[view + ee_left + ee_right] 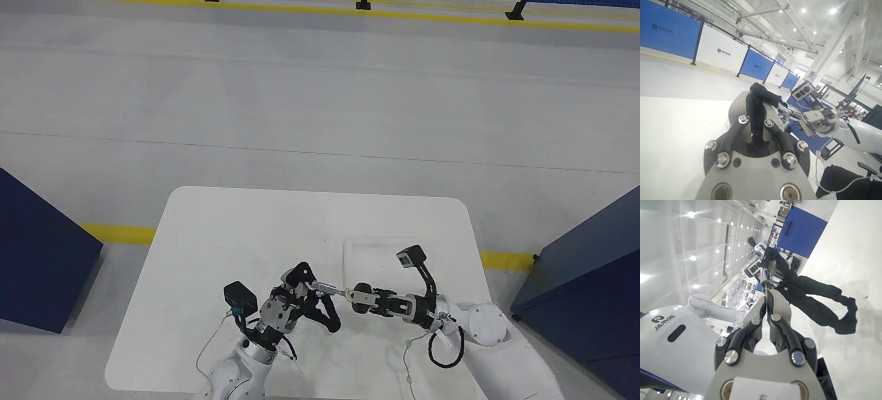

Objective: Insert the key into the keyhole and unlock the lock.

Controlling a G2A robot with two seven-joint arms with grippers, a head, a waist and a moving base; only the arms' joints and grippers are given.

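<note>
Status: left gripper (pixel 758 102) is clamped on the lock (pixel 765 275) at its black-sleeved end and holds it up off the table (pixel 190 300). The chrome barrel sticks out toward the other arm. Right gripper (pixel 770 297) has its fingers pinched together on the key (pixel 765 290), with the blade pointing at the keyhole (pixel 765 283). The blade tip sits at the keyhole face. I can't tell how deep it's in, if at all. The black cable loop (pixel 821 308) hangs below the lock, over the table.

My read: we're at the insert step, turn not done yet.

What could bite us from here:
- The lock is held in mid-air by one gripper on a soft sleeve. If I push along the barrel, it may slide or pivot in the grip instead of taking the key.
- Any angle error between blade and barrel and the key jams at the mouth. More force then just bends the blade or shoves the barrel sideways.
- The key is held flat between two pads (not much to resist torque). If the cylinder is stiff on the turn, the key may spin in the fingers, or the whole lock may rotate in the left grip.
- The loop's weight pulls on the lock, so a small slip could drop the barrel off axis.
- The two grippers are very close, so a wrist roll for the turn could clip the left fingers.

I'd go slow and straight, and back off if the barrel moves.
</note>
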